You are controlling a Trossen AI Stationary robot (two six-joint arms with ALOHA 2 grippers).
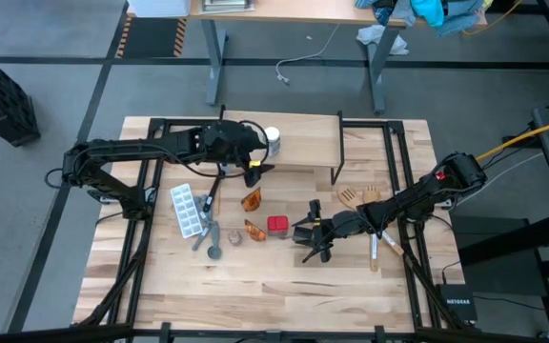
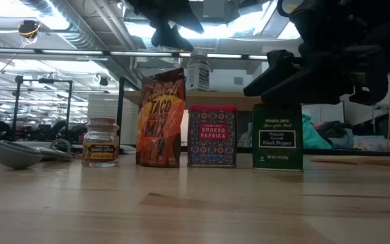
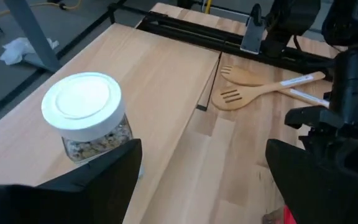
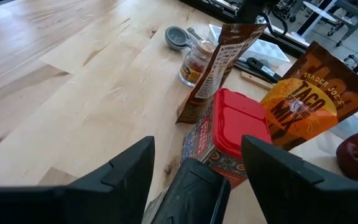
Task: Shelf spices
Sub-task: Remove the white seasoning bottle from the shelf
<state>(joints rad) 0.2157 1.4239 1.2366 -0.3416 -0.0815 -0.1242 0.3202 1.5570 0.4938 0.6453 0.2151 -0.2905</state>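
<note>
On the shelf (image 1: 303, 143), the white-capped jar (image 1: 272, 141) stood beside the spread left gripper (image 1: 254, 168).
The right gripper (image 1: 305, 236) hovered at the black pepper tin (image 2: 277, 145) on the worktop (image 1: 255, 286), near the paprika box (image 1: 276, 225) and taco packets (image 1: 252, 201).

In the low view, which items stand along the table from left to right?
Grey measuring spoons → small brown-capped jar → taco mix packet → smoked paprika tin → black pepper tin.
</note>
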